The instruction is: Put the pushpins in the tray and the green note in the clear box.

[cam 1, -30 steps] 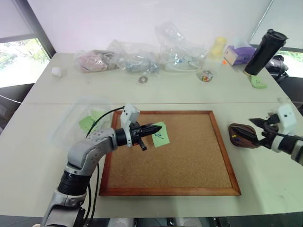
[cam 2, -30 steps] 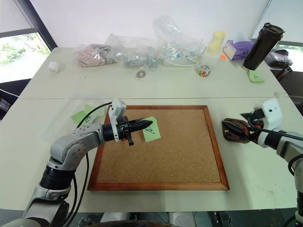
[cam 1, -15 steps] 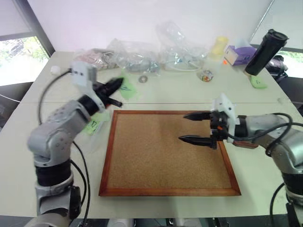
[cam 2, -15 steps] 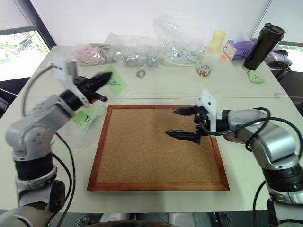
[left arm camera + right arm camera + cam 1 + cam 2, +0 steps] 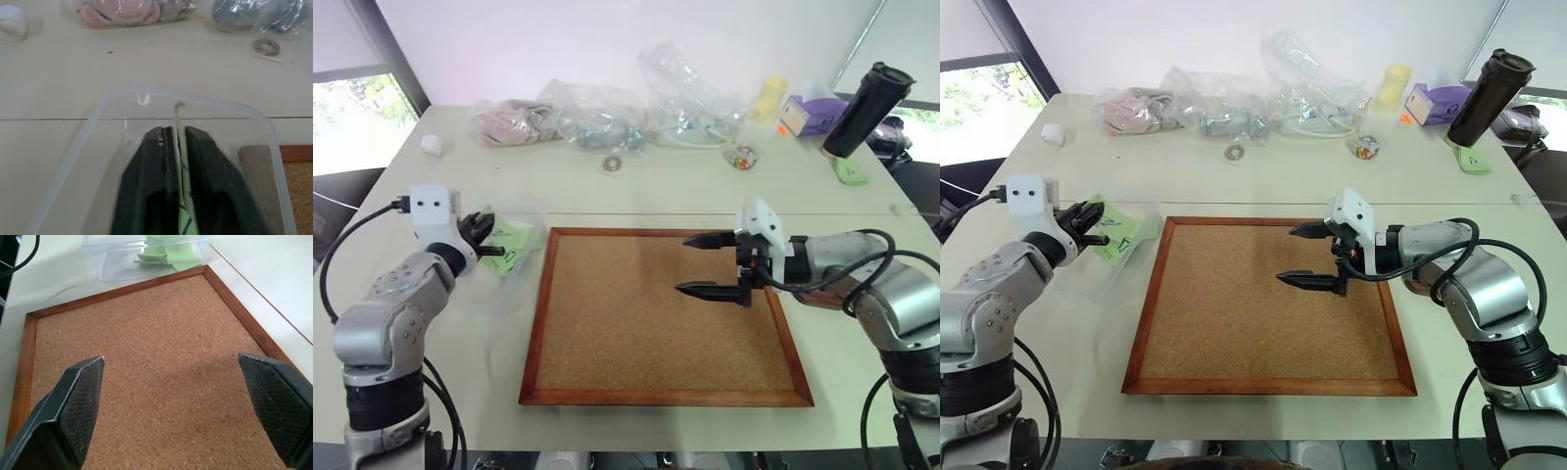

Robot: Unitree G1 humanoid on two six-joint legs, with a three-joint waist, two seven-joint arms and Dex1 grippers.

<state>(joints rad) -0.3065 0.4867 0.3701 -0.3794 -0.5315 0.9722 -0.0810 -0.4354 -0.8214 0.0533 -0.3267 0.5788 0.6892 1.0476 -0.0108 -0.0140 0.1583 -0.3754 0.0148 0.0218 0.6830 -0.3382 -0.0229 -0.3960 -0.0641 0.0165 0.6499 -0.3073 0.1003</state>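
1. The left gripper [image 5: 177,147] sits over the clear box [image 5: 105,105], its two black, smooth fingers [image 5: 146,166] nearly together with the green note [image 5: 180,147] pinched edge-on between them — a thin pale-green paper slip with dark scribbles near its lower end.
2. The clear box is a shallow transparent plastic container with rounded corners; it lies on the cream table [image 5: 656,186] just left of the corkboard [image 5: 636,333], with other light-green slips [image 5: 181,255] lying in it.
3. The right gripper [image 5: 700,264] hovers over the right half of the corkboard, pointing left, its tapered black fingers [image 5: 78,401] with cross-hatched pads spread wide and holding nothing.
4. The corkboard is a flat rectangle of speckled brown cork in a reddish wooden frame.
5. The tray is hidden behind the right arm — I cannot tell its place or see any pushpins.
6. Along the far edge lie crinkled clear plastic bags [image 5: 597,113], a small metal ring [image 5: 612,164], and at far right a tilted black tumbler [image 5: 864,110].
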